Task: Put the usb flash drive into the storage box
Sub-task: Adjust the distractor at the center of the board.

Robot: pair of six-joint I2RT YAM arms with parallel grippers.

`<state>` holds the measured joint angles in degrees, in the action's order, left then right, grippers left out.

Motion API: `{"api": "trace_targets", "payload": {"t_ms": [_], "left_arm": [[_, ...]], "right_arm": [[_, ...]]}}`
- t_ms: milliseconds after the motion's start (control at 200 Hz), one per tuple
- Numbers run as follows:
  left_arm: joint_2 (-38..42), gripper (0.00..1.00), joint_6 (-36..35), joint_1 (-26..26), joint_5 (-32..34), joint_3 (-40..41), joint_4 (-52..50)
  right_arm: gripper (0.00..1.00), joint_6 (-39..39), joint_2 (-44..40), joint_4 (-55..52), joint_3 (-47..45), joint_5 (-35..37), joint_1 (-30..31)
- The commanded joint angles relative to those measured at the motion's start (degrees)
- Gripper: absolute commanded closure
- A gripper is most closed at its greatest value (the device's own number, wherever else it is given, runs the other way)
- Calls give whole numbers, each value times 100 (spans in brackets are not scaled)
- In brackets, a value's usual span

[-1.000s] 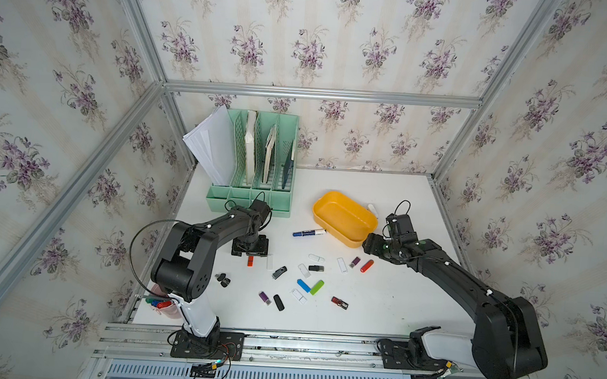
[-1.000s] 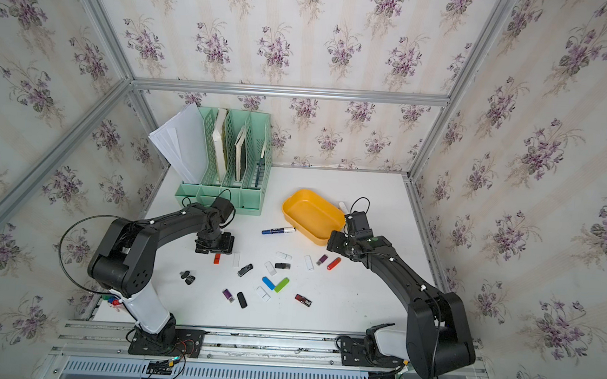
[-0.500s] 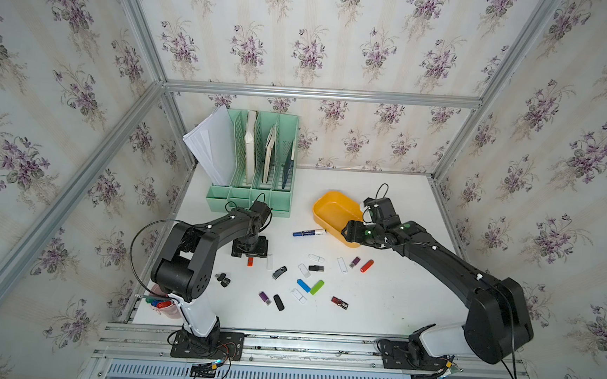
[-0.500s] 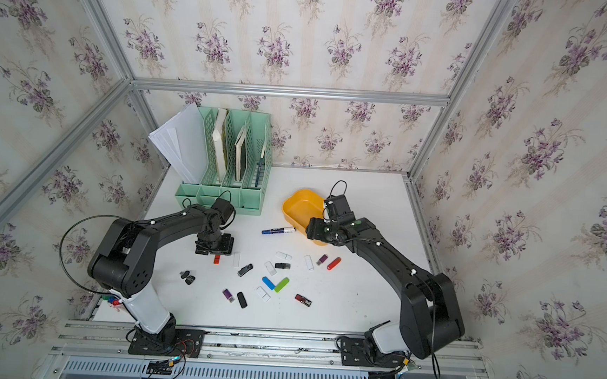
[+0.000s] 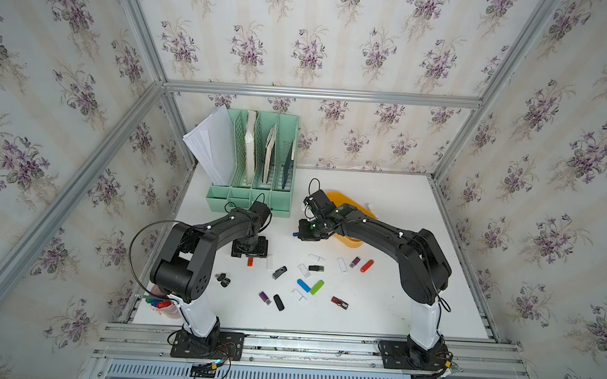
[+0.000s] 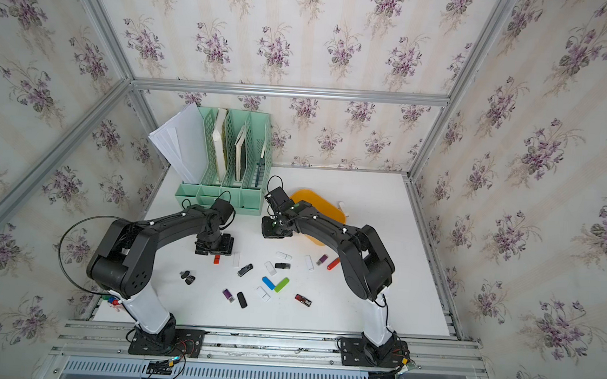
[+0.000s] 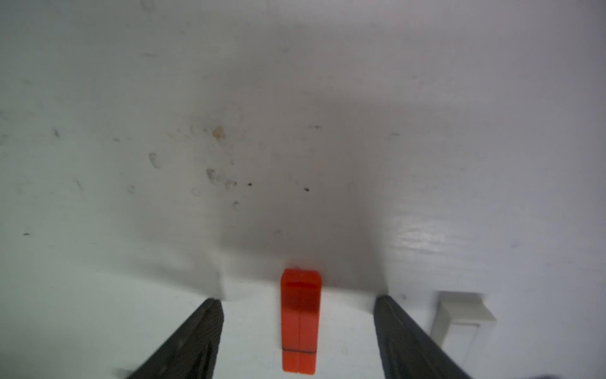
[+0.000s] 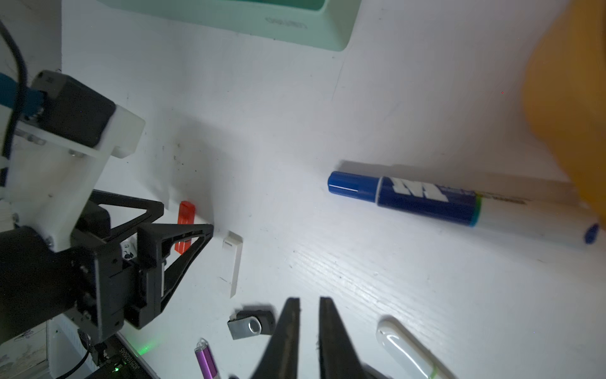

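The left fingers stand spread on either side of a red flash drive lying on the desk. The right fingers are nearly closed, empty, near the yellow box.

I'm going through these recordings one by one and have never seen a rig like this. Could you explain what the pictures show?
Two black robot arms are mounted at the near edge of a white table. Each arm ends in two fingers that pinch things. Two pictures look down from one overhead camera pair, and the other two come from a small camera on each arm's wrist.

On the table are a mint-green file organizer, an orange storage box, a blue marker and many loose flash drives, such as a green one.

The left arm's fingers are open on either side of a red flash drive that lies on the table, not gripped. The right arm's fingers are nearly shut and hold nothing.
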<state>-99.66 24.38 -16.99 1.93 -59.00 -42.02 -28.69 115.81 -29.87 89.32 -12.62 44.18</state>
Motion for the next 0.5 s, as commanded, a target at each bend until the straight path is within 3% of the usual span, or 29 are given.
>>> {"api": "trace_targets", "payload": {"t_ms": [0,120,495], "left_arm": [[-1,22,-3,-4,55,20,-121],[-24,22,5,-4,26,23,-92],[-17,22,-4,3,48,-6,-109]], "right_arm": [[100,168,249,-583,338,354,7],[100,297,496,-956,610,846,65],[100,601,1339,-1201,1394,1349,64]]}}
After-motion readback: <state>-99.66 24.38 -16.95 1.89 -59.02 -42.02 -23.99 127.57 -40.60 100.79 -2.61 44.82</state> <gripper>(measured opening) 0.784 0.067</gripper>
